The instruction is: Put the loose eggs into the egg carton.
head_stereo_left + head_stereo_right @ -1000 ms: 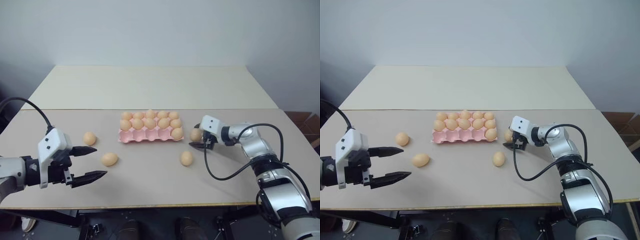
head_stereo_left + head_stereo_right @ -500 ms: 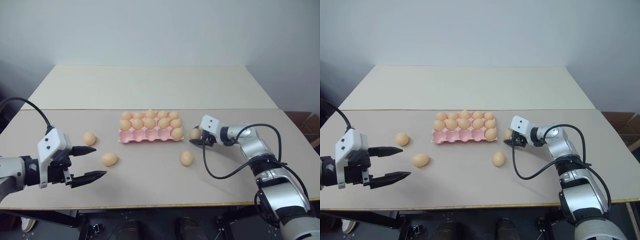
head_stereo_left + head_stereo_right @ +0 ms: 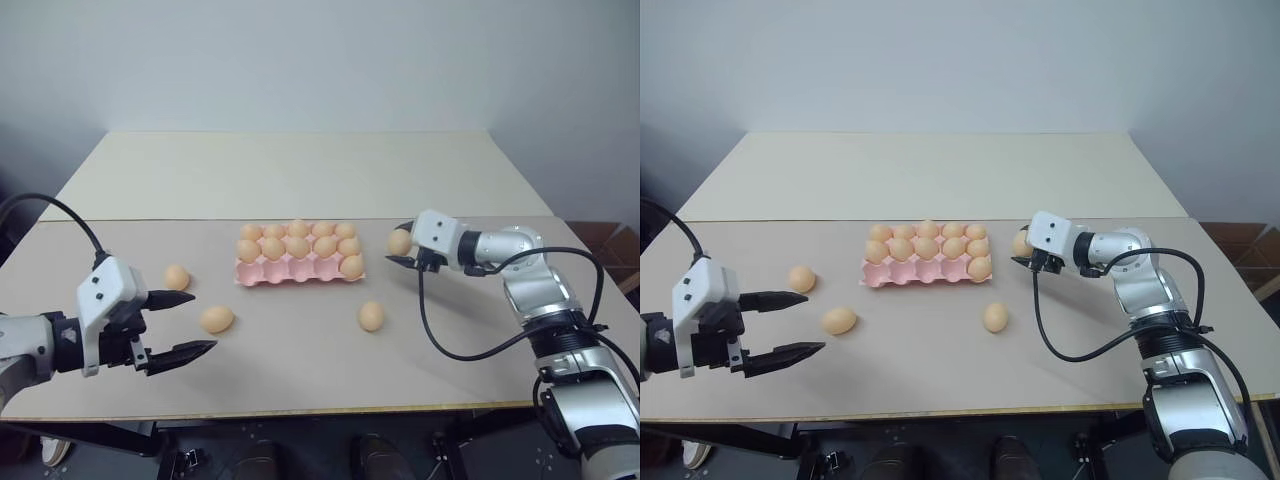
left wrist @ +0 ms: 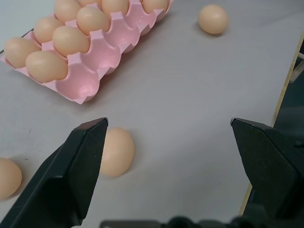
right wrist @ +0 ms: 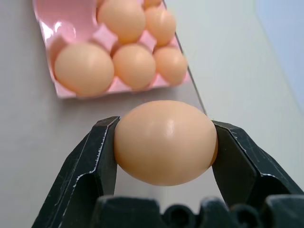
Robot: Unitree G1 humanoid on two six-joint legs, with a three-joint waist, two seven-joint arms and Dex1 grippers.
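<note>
My right gripper (image 3: 402,250) is shut on a tan-orange egg (image 5: 165,142) and holds it in the air, just right of the pale pink egg carton (image 3: 300,270). The carton's back two rows are full and its front row has one egg at the right end. Three loose eggs lie on the table: one right of the carton's front (image 3: 371,316), one left of centre (image 3: 217,319) and one farther left (image 3: 177,277). My left gripper (image 3: 175,324) hovers open at the table's left, near those two eggs, with nothing between its fingers.
The beige table (image 3: 300,375) has a seam running across behind the carton, and a second tabletop (image 3: 300,170) reaches back to the wall. A cardboard box (image 3: 615,250) stands off the table's right edge.
My right gripper has shut on the egg beside the carton and lifted it off the table. The left gripper has stayed where it was.
</note>
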